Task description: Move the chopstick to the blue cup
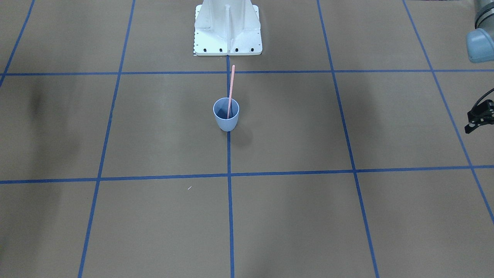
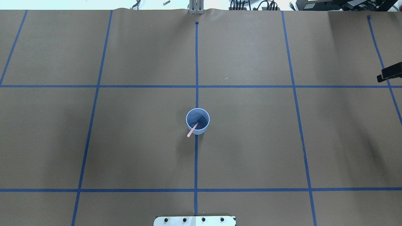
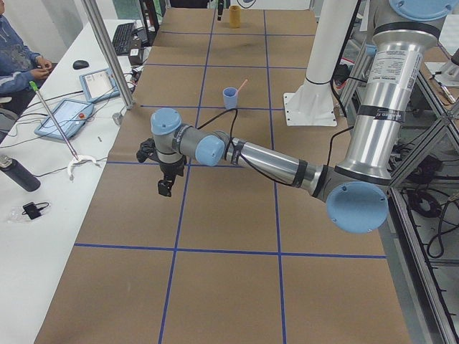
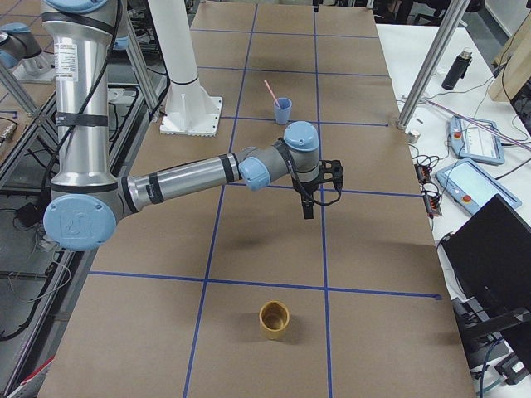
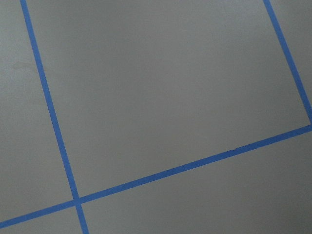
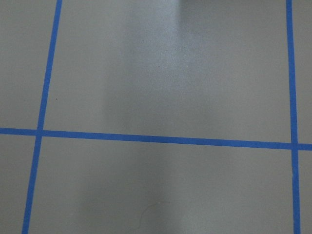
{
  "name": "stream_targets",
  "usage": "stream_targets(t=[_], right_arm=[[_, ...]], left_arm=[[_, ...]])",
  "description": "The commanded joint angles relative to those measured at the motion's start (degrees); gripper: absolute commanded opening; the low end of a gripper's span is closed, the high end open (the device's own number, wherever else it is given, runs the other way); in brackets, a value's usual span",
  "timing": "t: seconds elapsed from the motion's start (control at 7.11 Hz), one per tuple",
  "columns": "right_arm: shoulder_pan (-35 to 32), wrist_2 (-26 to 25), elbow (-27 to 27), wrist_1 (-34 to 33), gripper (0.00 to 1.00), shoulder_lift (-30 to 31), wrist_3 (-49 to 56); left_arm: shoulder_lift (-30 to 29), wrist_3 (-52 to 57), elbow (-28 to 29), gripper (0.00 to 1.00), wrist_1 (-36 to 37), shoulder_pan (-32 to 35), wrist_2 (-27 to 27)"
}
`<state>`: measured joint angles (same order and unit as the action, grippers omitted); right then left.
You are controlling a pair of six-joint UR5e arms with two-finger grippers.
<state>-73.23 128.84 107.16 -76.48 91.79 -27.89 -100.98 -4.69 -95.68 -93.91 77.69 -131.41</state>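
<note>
Now the chopstick (image 1: 231, 87) stands in the blue cup (image 1: 226, 122), leaning on its rim, in the middle of the counter (image 1: 308, 135). The job looks done. The left gripper (image 1: 476, 117) and right gripper (image 2: 389, 72) hang far off; I cannot tell if they are wide or closed. Best keep both away from the cup.

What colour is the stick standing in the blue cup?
The chopstick is pale pink, clearest in the exterior front-facing view.
</note>
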Motion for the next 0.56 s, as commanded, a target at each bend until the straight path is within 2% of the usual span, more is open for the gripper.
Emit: stream_targets(t=[0.0,0.14,0.28,0.42], right_arm=[[-2.43,1.50,-0.02,-0.43,1.00,0.14,2.84],[-3.14,2.55,-0.89,-1.47,1.00,0.06,7.37],[-4.63,3.78,-0.46,-5.66,1.00,-0.55,11.85],[-5.16,4.05,-0.37,-6.74,1.00,-0.64,12.16]], left_arm=[[-0.44,-2.06,-0.03,0.98,1.00,-0.08,-0.16],[-0.53,-6.43,0.23,0.98,0.83,-0.17,-2.42],[0.16,-6.39,0.75,0.98,0.22,-0.08,-2.79],[2.78,-6.56,-0.02,0.98,-0.13,-0.08,-3.14]])
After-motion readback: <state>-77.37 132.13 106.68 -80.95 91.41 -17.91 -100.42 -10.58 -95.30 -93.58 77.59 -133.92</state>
